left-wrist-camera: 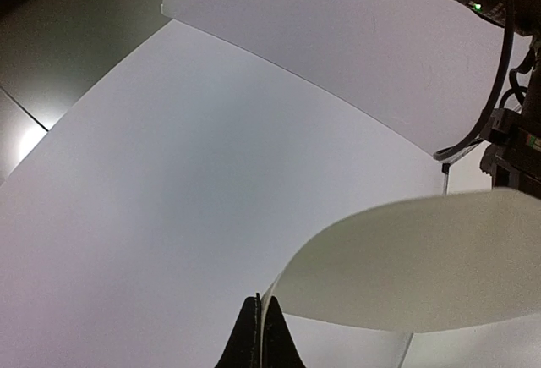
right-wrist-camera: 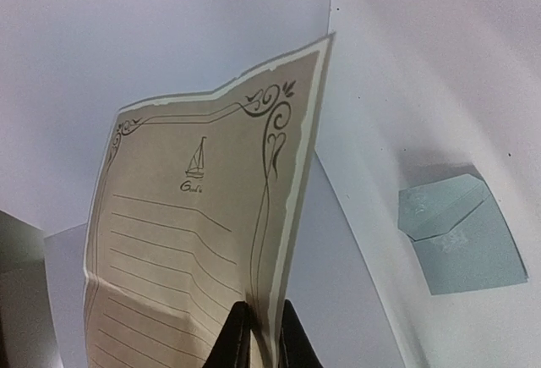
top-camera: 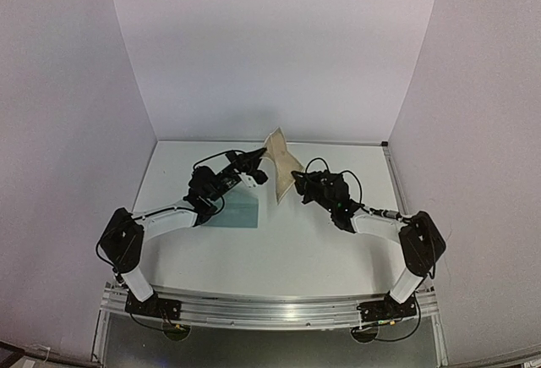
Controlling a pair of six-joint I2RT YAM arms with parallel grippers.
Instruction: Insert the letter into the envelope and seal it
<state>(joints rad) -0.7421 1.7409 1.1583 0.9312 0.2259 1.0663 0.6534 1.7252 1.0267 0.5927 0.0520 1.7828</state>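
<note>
The letter (top-camera: pixel 279 165), a cream sheet with a brown ornate border, is held up in the air between both arms, standing on edge and bent. My left gripper (top-camera: pixel 254 158) is shut on one edge of it; the left wrist view shows its pale back (left-wrist-camera: pixel 423 266) curling away from the closed fingertips (left-wrist-camera: pixel 260 321). My right gripper (top-camera: pixel 297 184) is shut on the right edge; the right wrist view shows the printed side (right-wrist-camera: pixel 203 216) rising from the fingers (right-wrist-camera: pixel 232 334). The teal envelope (top-camera: pixel 237 210) lies flat on the table under the left arm, flap open (right-wrist-camera: pixel 461 233).
White walls enclose the table at the back and both sides (top-camera: pixel 270 55). The table's back right corner has a dark marker (top-camera: pixel 384 143). The right arm's cabling (left-wrist-camera: pixel 499 55) shows at the upper right of the left wrist view.
</note>
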